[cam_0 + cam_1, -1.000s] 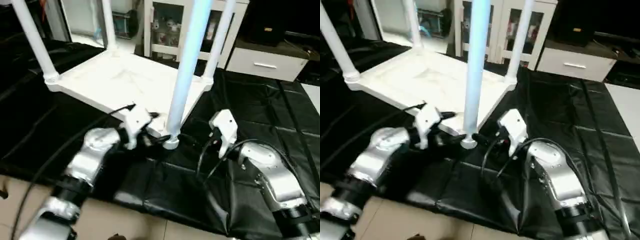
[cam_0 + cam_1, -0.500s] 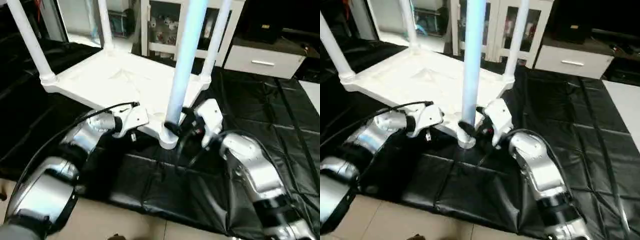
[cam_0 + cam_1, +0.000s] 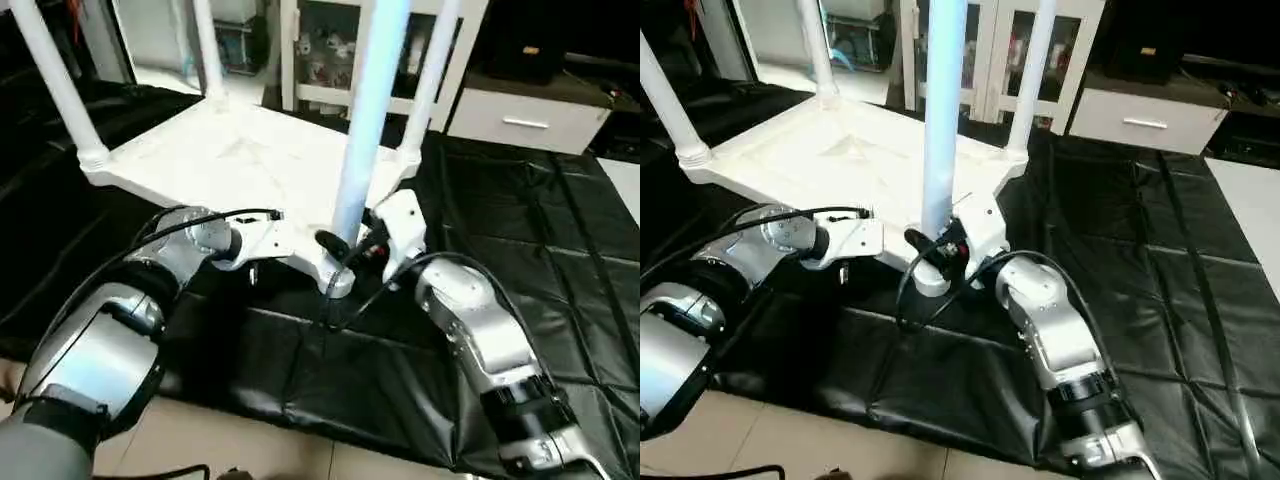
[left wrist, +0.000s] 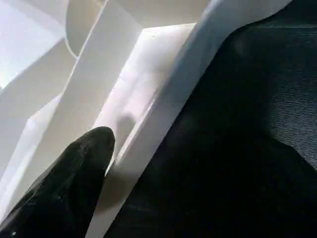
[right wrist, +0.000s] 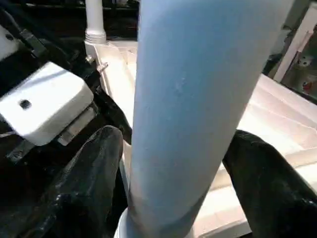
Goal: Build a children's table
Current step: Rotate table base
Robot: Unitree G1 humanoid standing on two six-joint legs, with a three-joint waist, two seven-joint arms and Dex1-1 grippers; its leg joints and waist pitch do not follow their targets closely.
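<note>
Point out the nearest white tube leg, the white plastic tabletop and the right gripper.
nearest white tube leg (image 3: pixel 942 120), right eye view, mid-shaft
white plastic tabletop (image 3: pixel 830 160), right eye view, ribbed underside
right gripper (image 5: pixel 178 163), right wrist view, between fingertips

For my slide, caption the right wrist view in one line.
Right gripper straddling the near leg just above its corner socket on the upturned children's table top.

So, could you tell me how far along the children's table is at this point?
All four legs stand in the corner sockets of the upturned tabletop. In hand: the right pincer straddles the nearest leg just above its socket, fingers either side, while the left pincer has a fingertip at the tabletop's near edge. Left: seating that leg, if needed, then flipping the table upright.
</note>
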